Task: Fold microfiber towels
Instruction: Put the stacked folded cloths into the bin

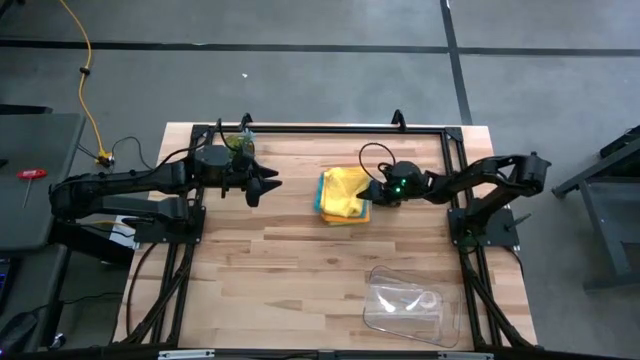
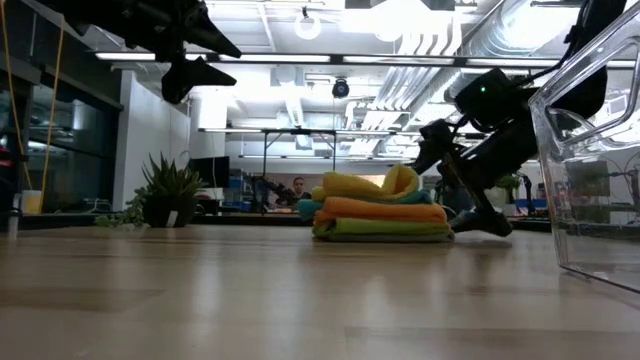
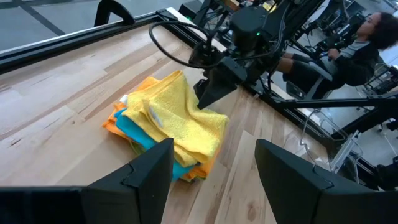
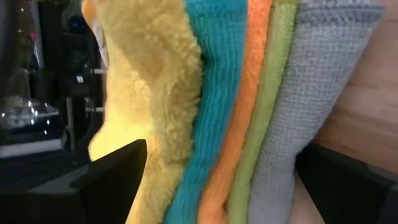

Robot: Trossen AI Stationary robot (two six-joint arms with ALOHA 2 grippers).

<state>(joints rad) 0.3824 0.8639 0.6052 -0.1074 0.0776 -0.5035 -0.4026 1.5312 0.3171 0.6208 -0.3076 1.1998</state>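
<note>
Five microfiber towels lie in one stack (image 1: 343, 196) at the table's middle. From the top they are yellow (image 4: 143, 93), rumpled, then teal (image 4: 217, 93), orange (image 4: 252, 124), lime green (image 4: 273, 112) and grey (image 4: 317, 93), the grey resting on the wood. My right gripper (image 1: 372, 192) is open at the stack's right edge, turned on its side. One finger (image 2: 428, 150) is above the yellow towel and the other (image 2: 485, 222) is low by the table. My left gripper (image 1: 272, 186) hangs open, raised, left of the stack. My right gripper comes at the stack's right edge (image 3: 214, 115), slanting down from the table's right side. The edges of all five towels lie between its open fingers. Whether a finger touches the cloth I cannot tell.
A clear plastic tray (image 1: 405, 305) lies at the near right of the table. A small green leafy clump (image 1: 240, 140) sits at the far left behind my left arm. Bare wood lies in front of the stack. A person (image 3: 367, 37) sits in the room beyond.
</note>
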